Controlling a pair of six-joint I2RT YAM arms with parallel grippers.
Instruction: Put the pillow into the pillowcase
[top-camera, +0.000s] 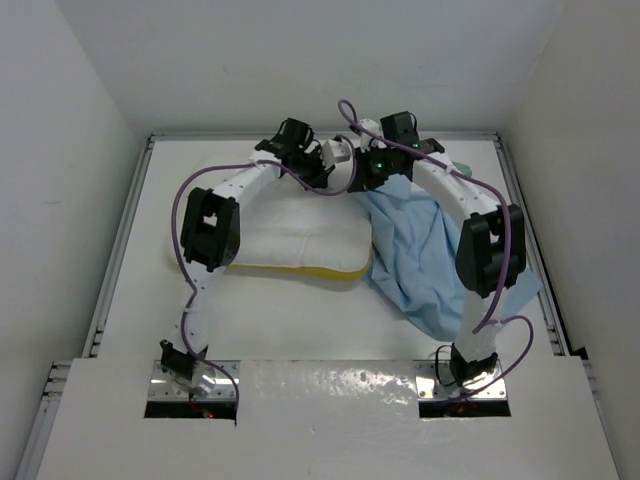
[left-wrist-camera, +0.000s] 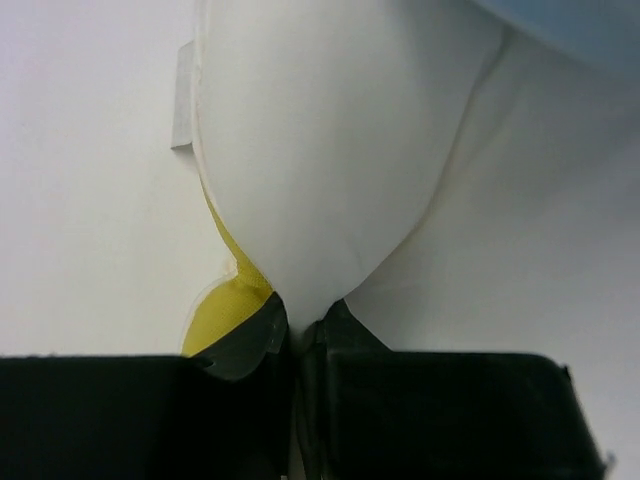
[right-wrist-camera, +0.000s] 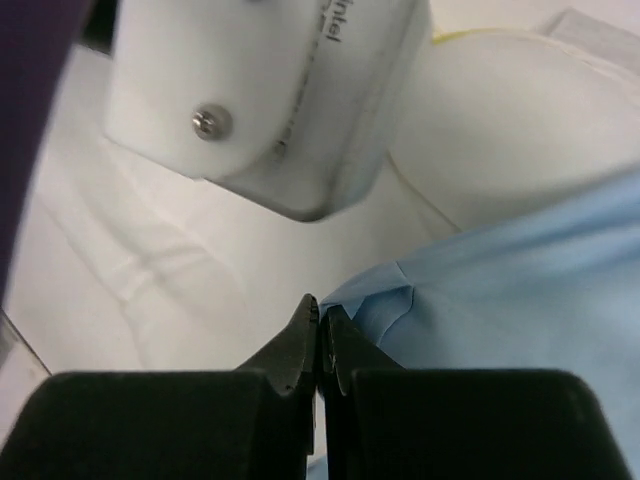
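left pincer (left-wrist-camera: 298, 326) | clamped on pillow (left-wrist-camera: 320, 150) corner | pillowcase (left-wrist-camera: 590, 30) top right

Here's the pillow (top-camera: 300, 235), flat across the middle of the tabletop (top-camera: 300, 320), long side running left to right. It's plump, white and quilted, with yellow piping along its near edge. Its far right corner is drawn to a point, pinched in the left fingers (left-wrist-camera: 250, 340). The pillowcase (top-camera: 420, 250) sprawls crumpled over the tabletop's right half, light blue face up, touching the pillow's right end. A sliver of green peeks out at its far right. The right fingers (right-wrist-camera: 295, 345) nip its far edge.
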